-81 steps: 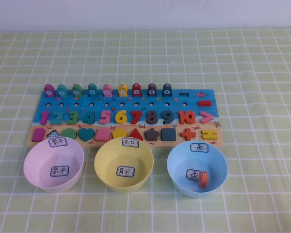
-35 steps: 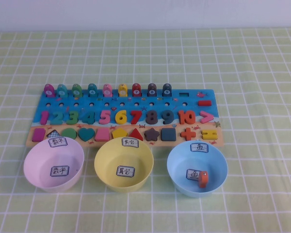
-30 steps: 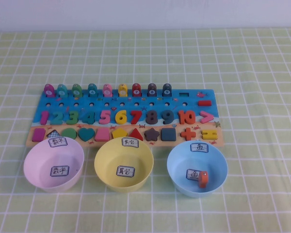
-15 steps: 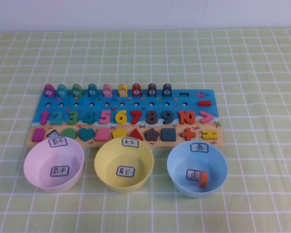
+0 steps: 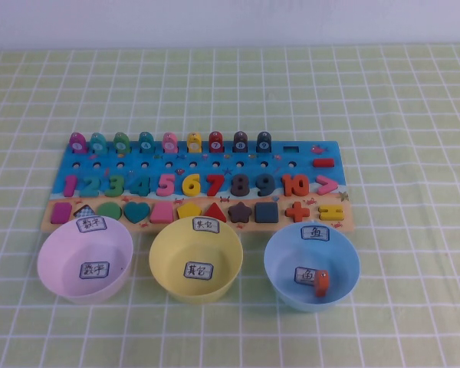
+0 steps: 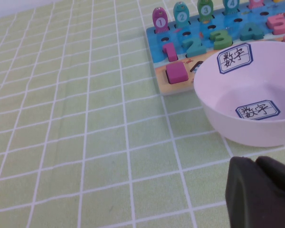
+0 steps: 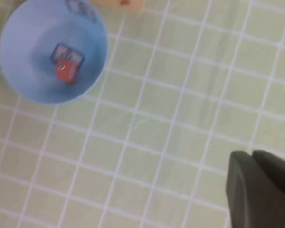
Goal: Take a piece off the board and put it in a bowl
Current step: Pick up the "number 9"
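Orange piece (image 5: 320,284) in blue bowl (image 5: 276,264); left fingers (image 6: 261,192), right fingers (image 7: 259,187) closed.

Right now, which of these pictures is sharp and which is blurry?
High view: evenly lit, board crisp, soft shadows. Left wrist view: pink bowl sharp, left gripper a dark blur at the corner. Right wrist view: hazy throughout, blue bowl and orange piece soft, right gripper blurred.

Green checked tablecloth (image 5: 230,84) beneath a pale wall (image 5: 230,21).
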Controlling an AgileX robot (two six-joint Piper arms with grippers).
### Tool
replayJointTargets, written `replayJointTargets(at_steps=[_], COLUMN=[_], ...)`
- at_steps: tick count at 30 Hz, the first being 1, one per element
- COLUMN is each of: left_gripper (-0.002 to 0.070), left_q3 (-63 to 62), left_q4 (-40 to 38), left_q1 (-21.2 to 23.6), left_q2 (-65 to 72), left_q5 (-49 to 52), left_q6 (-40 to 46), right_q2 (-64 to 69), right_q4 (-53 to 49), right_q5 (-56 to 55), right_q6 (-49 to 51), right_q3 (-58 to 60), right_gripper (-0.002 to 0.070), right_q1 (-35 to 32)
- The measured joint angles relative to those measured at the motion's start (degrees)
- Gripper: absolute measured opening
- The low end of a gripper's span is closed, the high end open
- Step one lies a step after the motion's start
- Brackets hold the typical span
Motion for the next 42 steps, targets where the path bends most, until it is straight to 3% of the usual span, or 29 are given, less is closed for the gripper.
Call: replayJointTargets(at_steps=[4, 13, 27, 31, 37, 42], left_gripper=[-0.0005, -0.0005, -0.0005, -0.0005, -0.0005, -0.0005], left_q3=[0.0, 0.0, 0.0, 0.0, 0.0, 0.0], left_q4=[0.0, 0.0, 0.0, 0.0, 0.0, 0.0], left_q1=[0.0, 0.0, 0.0, 0.0, 0.0, 0.0], left_q2=[0.0, 0.0, 0.0, 0.0, 0.0, 0.0], left_q5=[0.0, 0.0, 0.0, 0.0, 0.0, 0.0], left_q6=[0.0, 0.0, 0.0, 0.0, 0.0, 0.0], right_q2=[7.38, 22.84, 53.54, 59.72, 65.8, 68.88], right_q4=[-3.79, -10.03, -9.95, -6.33, -2.08, -1.42], right_q5=[0.54, 0.81, 0.81, 0.81, 0.59, 0.5], right_q6=[-0.1, -0.1, -5.25, -7.03, -7.57, -7.7], right_q3=[-8.16, -24.91, -49.08, -54.05, -57.93, -58.08], right_gripper=[-0.0017, -0.0017, -0.0006, 0.0086, 0.0378, 0.043], right_q1=[1.21, 11.67, 21.23, 21.61, 21.61, 21.74])
